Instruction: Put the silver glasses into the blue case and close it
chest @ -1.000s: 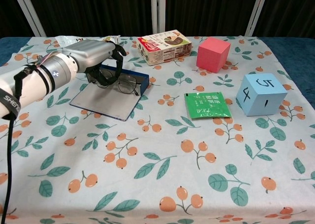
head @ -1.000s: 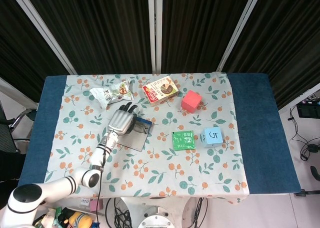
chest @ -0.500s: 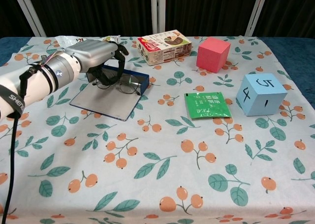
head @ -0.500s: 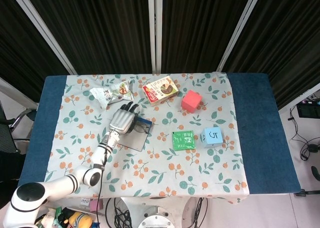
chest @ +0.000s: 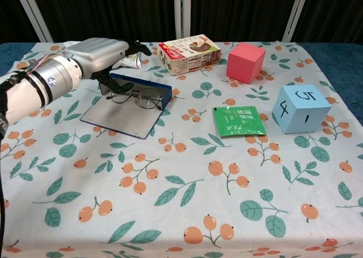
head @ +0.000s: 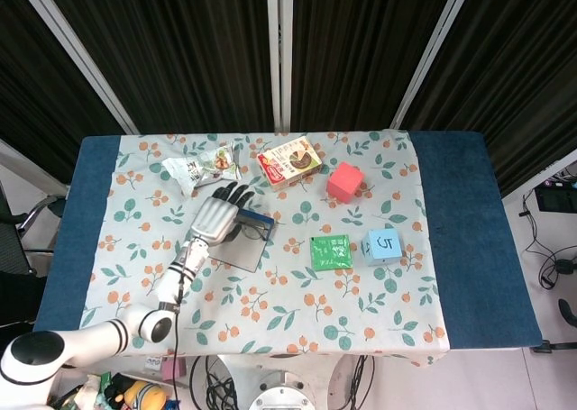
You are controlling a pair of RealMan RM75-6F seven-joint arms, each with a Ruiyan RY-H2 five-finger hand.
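Observation:
The blue case [chest: 145, 88] lies open left of the table's middle, its grey flat half [chest: 118, 117] spread toward me; the head view shows that half [head: 242, 250] too. The silver glasses [chest: 138, 99] rest folded inside against the blue wall, and they show as thin rims [head: 255, 231] from above. My left hand [chest: 94, 54] hovers just over the case's left end, fingers stretched out and holding nothing; its dark fingertips hang close to the glasses' left temple. From above the left hand [head: 215, 217] covers the case's left part. My right hand shows in neither view.
A crumpled snack bag [chest: 131, 60] lies behind the hand. A biscuit box [chest: 189, 53] and a red cube [chest: 245, 62] stand at the back. A green packet [chest: 238, 121] and a blue numbered cube [chest: 300, 108] sit to the right.
My left hand has let go of the glasses and risen. The glasses stay in the open case.

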